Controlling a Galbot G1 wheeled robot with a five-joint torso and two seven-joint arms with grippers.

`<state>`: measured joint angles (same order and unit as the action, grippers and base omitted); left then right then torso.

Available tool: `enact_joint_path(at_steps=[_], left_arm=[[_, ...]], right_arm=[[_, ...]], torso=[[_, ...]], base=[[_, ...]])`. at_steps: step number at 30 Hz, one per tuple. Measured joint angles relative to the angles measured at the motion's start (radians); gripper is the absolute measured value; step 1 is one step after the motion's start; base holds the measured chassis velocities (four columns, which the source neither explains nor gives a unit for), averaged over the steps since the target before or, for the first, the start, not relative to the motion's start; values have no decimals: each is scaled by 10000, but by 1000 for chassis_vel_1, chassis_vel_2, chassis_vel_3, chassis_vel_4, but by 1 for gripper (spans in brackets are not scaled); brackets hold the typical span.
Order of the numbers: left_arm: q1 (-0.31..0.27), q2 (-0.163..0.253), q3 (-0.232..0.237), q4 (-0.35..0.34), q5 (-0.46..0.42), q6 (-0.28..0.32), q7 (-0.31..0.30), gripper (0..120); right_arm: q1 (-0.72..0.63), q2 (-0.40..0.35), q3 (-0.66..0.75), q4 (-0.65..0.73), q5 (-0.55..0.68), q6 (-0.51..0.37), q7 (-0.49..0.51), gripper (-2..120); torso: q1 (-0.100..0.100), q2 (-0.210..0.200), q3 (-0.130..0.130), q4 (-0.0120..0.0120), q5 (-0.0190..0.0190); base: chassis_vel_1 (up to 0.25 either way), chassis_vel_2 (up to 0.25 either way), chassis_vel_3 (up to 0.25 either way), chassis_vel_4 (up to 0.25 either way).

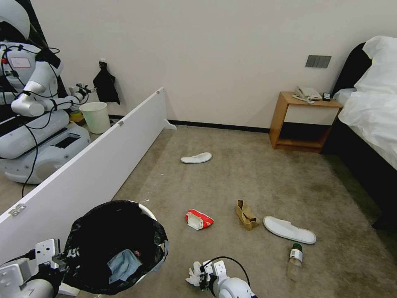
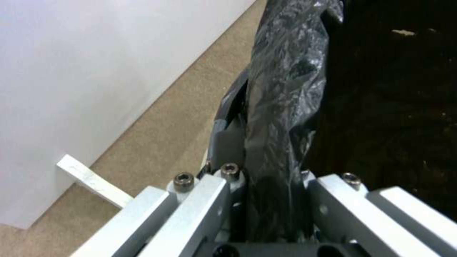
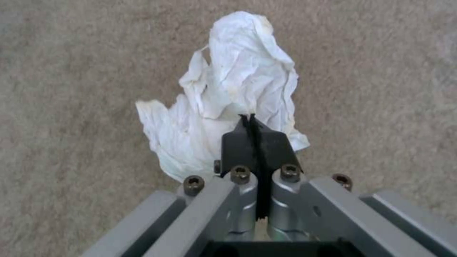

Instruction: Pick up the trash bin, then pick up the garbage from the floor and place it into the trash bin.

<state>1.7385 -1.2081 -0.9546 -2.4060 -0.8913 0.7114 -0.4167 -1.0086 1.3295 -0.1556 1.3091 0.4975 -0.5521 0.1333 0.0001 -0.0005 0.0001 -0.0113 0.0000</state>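
Your left gripper (image 2: 266,200) clamps the trash bin (image 1: 115,244) rim by the white partition (image 1: 91,174). Right gripper (image 3: 250,121) pinches the white tissue (image 3: 228,96) above the carpet (image 1: 248,174). Thin pinch; the tissue may slip free.

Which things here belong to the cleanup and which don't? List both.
Job: trash bin clamped in left gripper; white tissue pinched by right gripper; red wrapper; brown paper bag; bottle; two slippers.
Not: nightstand; telephone; bed; unlined white bucket; white board.
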Motion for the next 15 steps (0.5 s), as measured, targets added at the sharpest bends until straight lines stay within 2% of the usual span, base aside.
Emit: enact_joint_path(at_steps=[7,12,15], left_arm=[[-12,39,-1,17,-21,-2,0,3],[-32,139,58,53,-31,-3,1,3],[-35,183,63,61,-39,-3,1,3]], right_arm=[[-146,-304,52,890,51,-23,-14,0],[-321,-685,267,2517,186,-103,9,0],[-325,-749,352,2979,215,-125,18,0]], torso=[[0,0,0,0,0],[0,-1,0,0,0],[0,-1,0,0,0]], base=[[0,0,0,0],[0,0,0,0],[0,0,0,0]])
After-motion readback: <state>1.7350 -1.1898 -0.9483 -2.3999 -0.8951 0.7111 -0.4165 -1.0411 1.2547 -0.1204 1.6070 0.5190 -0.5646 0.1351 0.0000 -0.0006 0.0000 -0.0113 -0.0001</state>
